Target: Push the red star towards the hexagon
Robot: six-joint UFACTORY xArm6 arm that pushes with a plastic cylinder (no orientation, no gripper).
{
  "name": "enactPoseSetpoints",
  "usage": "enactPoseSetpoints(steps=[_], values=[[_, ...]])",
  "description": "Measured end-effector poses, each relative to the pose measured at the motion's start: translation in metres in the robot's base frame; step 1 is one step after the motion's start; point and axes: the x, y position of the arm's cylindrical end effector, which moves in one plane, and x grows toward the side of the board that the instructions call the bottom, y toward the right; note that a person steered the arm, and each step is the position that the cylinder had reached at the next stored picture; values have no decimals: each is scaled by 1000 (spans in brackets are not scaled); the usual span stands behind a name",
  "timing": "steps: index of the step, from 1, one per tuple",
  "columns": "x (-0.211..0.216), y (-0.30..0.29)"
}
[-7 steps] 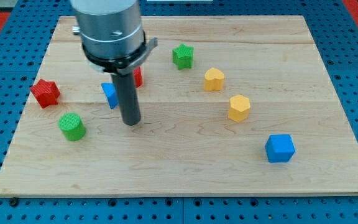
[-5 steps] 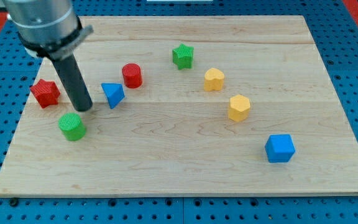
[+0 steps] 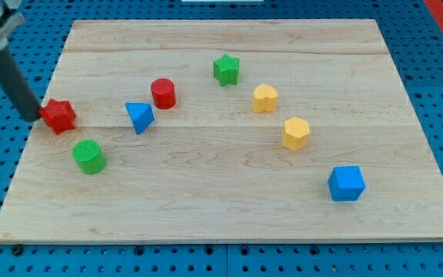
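A: Where's my tip [image 3: 33, 117]?
B: Touching the red star [image 3: 58, 115] at its 9 o'clock, bench's left edge. No jaws on this rod.
A: Hexagon?
B: Yellow hexagon [image 3: 296, 133] lies at 3 o'clock, well apart.

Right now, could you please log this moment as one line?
my tip: touching red star block, view's left side | yellow hexagon block: far toward view's right | push: starting

A: Bright, even light; blocks cast only small soft shadows on the wooden board [image 3: 229, 208]. No glare.
B: Focus sharp across it (only the rod [image 3: 10, 73] looks slightly smeared). No visible edge distortion.
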Motion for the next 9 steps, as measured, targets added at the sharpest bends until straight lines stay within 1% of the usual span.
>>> enactPoseSetpoints(steps=[1,2,3,4,5,6,7,9], values=[[0,46],[-34,25],[-27,38],[33,79],[53,93],[30,83],[10,48],[15,106]])
